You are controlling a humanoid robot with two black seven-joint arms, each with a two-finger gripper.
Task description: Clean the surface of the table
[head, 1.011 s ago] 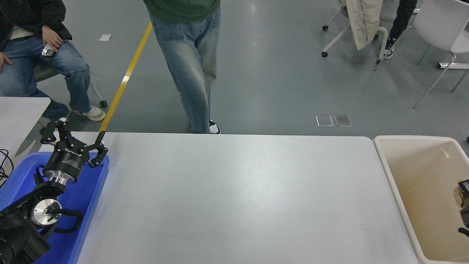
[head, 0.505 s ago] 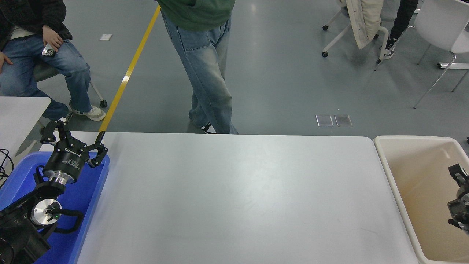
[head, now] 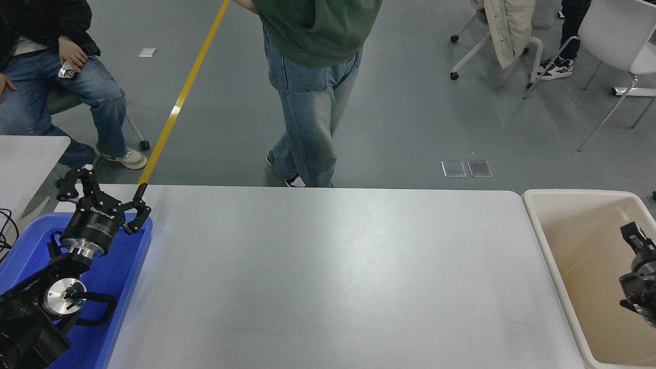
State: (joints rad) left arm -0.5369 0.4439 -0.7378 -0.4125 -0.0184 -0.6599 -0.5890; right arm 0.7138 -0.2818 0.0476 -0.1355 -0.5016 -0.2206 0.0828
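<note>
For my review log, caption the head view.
Bare white table; left gripper parked over blue tray, right gripper above beige bin.

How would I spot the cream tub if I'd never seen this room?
Start at the big white table surface and follow it to its right end. The cream tub sits beside that edge, deep and pale beige, unlike the blue tray at the left.

Single head view, high on robot's side, looking forward and down, table surface (head: 328, 277)

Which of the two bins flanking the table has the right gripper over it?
The beige bin at the table's right end; the right gripper hangs over it. The blue tray at the left end has the parked left gripper over it.
</note>
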